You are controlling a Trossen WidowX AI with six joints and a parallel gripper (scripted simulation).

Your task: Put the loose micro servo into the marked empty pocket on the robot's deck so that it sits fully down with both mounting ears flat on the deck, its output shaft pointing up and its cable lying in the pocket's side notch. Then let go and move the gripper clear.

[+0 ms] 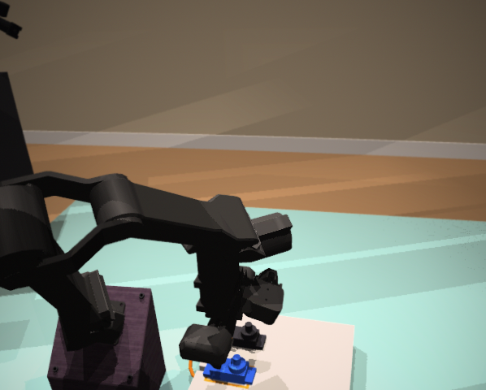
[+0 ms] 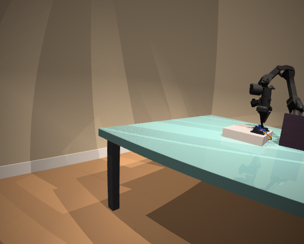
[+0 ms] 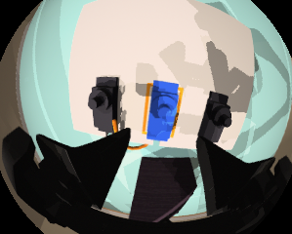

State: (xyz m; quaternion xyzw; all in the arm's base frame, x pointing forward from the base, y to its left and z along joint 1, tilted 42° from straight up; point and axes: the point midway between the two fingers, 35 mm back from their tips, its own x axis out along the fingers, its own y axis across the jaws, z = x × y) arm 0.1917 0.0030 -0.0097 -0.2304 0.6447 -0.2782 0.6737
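Pale green tabletop (image 1: 402, 268) carries the cream deck (image 1: 314, 353), where the blue micro servo (image 3: 161, 109) sits in the orange-marked pocket (image 3: 146, 109) between two black servos, shaft up. Jaws of the gripper (image 3: 157, 156) stand apart, holding nothing, at its 6 o'clock. Placing looks done; retreat remains.

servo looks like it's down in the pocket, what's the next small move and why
Probably a straight lift away. The gripper is open and holds nothing, and the blue servo sits inside the orange-outlined pocket on the deck, apart from both fingers. Only clearing remains.
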